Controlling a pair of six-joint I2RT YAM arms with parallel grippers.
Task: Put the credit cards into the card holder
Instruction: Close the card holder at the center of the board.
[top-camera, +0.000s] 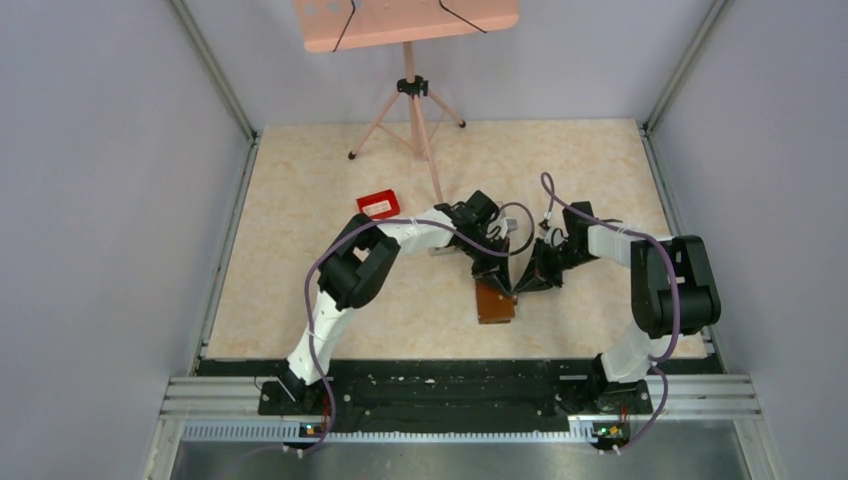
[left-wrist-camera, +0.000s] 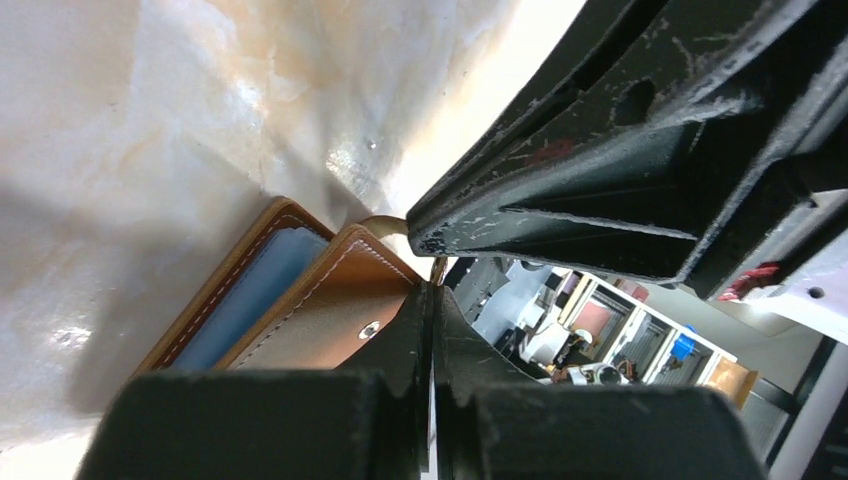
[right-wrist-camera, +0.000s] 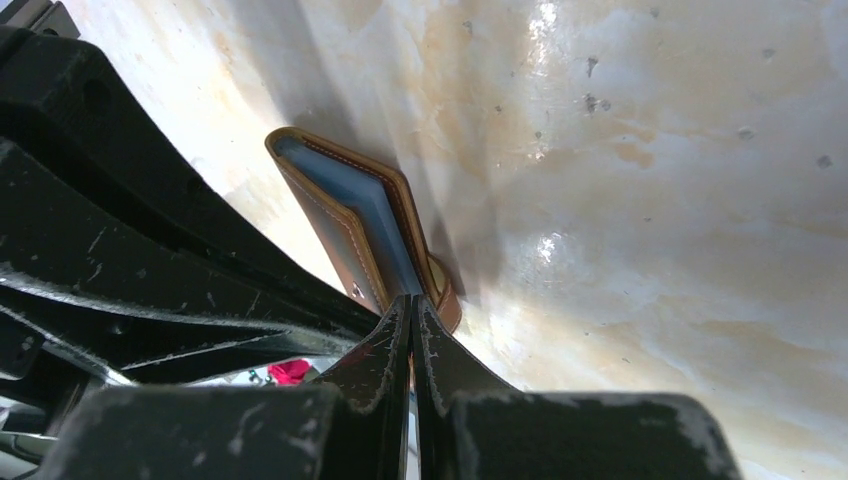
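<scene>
step: late stage, my read. A blue card (left-wrist-camera: 250, 290) sits inside the card holder (top-camera: 495, 302), between its leather flaps. I can't pick out any loose card in any view.
card holder: lies on the table (top-camera: 300, 300) at centre, just in front of the two arms' tips. It is partly folded, orange-tan face out, with a snap stud showing on the flap.
left end effector (left-wrist-camera: 432, 295): jaws pressed fully together, tip right at the holder's flap edge. Can't tell if any leather is pinched.
right end effector (right-wrist-camera: 412, 305): jaws also fully together, tip touching the far end of the holder. Holder's closing strap pinched between them.
both tips: almost meeting over the holder's upper end, the arms converging in a V.
odd bit: a pale tan rounded corner (left-wrist-camera: 385, 222) pokes out at the holder's end. It's the closing strap.
next move, judgement: confirm the cards are seated. Then one tip pins the holder while the other presses the flap flat. Tips are crowded, so collision is the risk.
surface: beige marbled top, glossy, glare patches in both wrist views. Probably slick, so the holder may skate if pushed sideways.
room: grey walls on three sides. A red tray (top-camera: 378, 204) sits left of centre, well apart from the holder. A tripod (top-camera: 412, 110) carries a pink board (top-camera: 405, 20) at the back.
</scene>
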